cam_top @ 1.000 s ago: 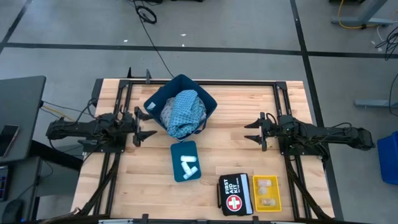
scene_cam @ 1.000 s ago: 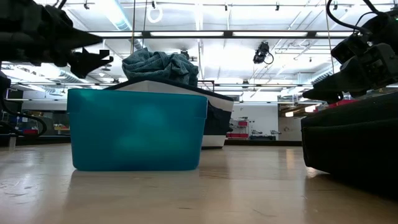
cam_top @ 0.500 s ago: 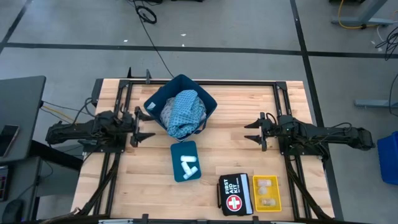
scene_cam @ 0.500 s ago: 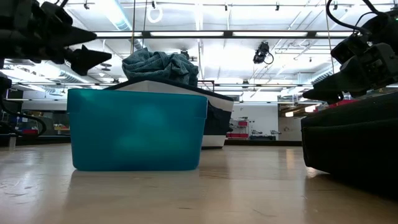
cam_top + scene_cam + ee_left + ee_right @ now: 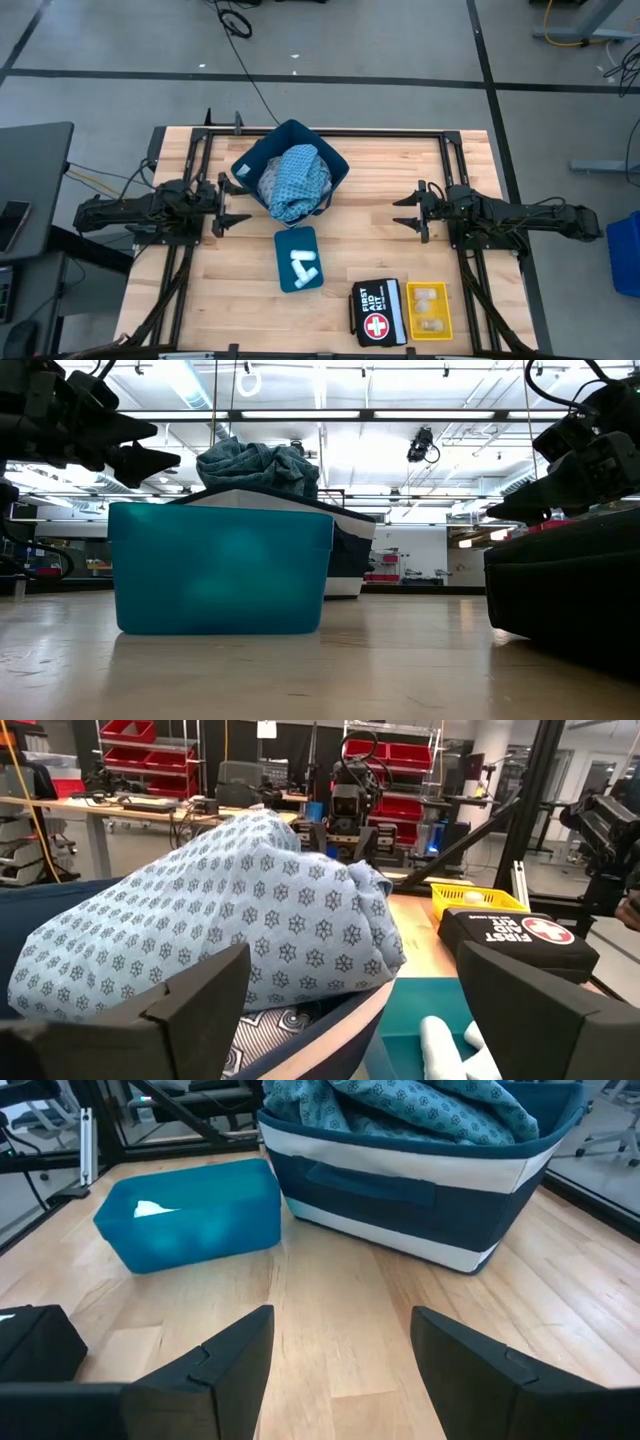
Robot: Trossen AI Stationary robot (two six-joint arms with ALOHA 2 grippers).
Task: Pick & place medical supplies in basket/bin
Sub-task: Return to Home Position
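Note:
A light-blue patterned cloth garment [image 5: 298, 180] is heaped in the navy-and-white basket [image 5: 262, 152] at the table's far middle, rising above its rim [image 5: 250, 910]. In front of the basket stands a teal bin [image 5: 281, 262] with white rolls [image 5: 303, 265] lying in it. My left gripper [image 5: 238, 203] hovers open just left of the basket, pointing level at it. My right gripper [image 5: 400, 213] hovers open at the table's right, pointing toward the basket [image 5: 400, 1210] and the bin [image 5: 190, 1220]. Neither gripper has anything between its fingers.
A black first-aid kit [image 5: 378, 312] lies at the near edge, right of the teal bin. Beside it is a yellow tray [image 5: 412, 310] holding pale packets [image 5: 428, 296]. Bare wood lies between the right gripper and the basket. Black frame rails run along the table's sides.
My left gripper has turned a little at the wrist while staying beside the basket, still open.

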